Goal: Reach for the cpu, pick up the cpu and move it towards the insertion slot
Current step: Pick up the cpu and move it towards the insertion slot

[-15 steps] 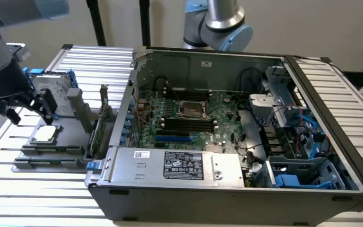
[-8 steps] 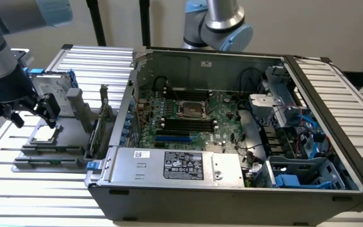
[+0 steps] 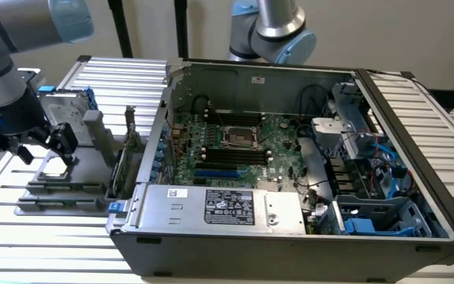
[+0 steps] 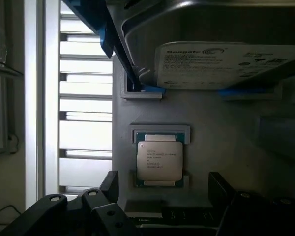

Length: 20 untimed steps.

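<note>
- One gripper (image 3: 45, 154) (image 4: 163, 183) on the arm, over a grey fixture tray (image 3: 61, 192) on the exterior view's left, outside the computer case (image 3: 290, 248).
- Claw state: the two black fingers (image 4: 110, 183) are spread wide and nothing is pinched. In the wrist view they stand one on each side of the chip, apart from it.
- One cpu (image 4: 159, 160): a flat square with a silvery top and printed lines. It lies flat in a shallow square recess of the grey tray. It is not lifted and nothing touches it.
- One hard drive (image 3: 60, 106) (image 4: 221, 61) stands upright in the same tray, just beyond the cpu. It has a white label and sits in a blue bracket (image 4: 107, 34). Two blue clips show at its foot in the wrist view.
- One insertion slot (image 3: 241, 135): a square socket with a shiny frame and dark centre, on the green motherboard (image 3: 278, 157) inside the open case. It is well apart from the cpu, toward the exterior view's right.
- Long black memory slots (image 3: 235, 155) lie in banks on two sides of the socket. I cannot count them exactly.
- One power supply (image 3: 219, 207) with a printed label sits at the near edge of the case.
- One slatted metal table (image 3: 54, 251) carries both tray and case.
</note>
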Motion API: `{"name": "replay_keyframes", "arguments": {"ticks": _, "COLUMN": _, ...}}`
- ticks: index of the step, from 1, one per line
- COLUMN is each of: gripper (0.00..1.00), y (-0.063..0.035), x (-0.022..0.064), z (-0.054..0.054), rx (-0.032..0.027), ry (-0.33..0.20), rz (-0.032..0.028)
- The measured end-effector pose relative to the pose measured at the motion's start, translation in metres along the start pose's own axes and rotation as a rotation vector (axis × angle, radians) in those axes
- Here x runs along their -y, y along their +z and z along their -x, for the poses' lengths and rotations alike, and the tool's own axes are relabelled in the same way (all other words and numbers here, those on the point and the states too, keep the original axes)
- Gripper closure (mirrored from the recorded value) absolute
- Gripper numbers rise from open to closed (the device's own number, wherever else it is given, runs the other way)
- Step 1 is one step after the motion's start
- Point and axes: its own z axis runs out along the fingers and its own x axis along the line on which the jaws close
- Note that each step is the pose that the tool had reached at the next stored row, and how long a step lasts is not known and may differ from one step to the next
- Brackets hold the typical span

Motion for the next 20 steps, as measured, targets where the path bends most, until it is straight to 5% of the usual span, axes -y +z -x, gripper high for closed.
{"name": "replay_keyframes", "arguments": {"ticks": 8, "gripper": 0.18, "y": 0.0140, "x": -0.0031, "z": -0.002, "rx": 0.0001, "ry": 0.004, "rz": -0.0006}}
{"name": "replay_keyframes", "arguments": {"ticks": 20, "gripper": 0.18, "y": 0.0185, "x": -0.0081, "z": -0.007, "rx": -0.0001, "ry": 0.007, "rz": -0.0068}}
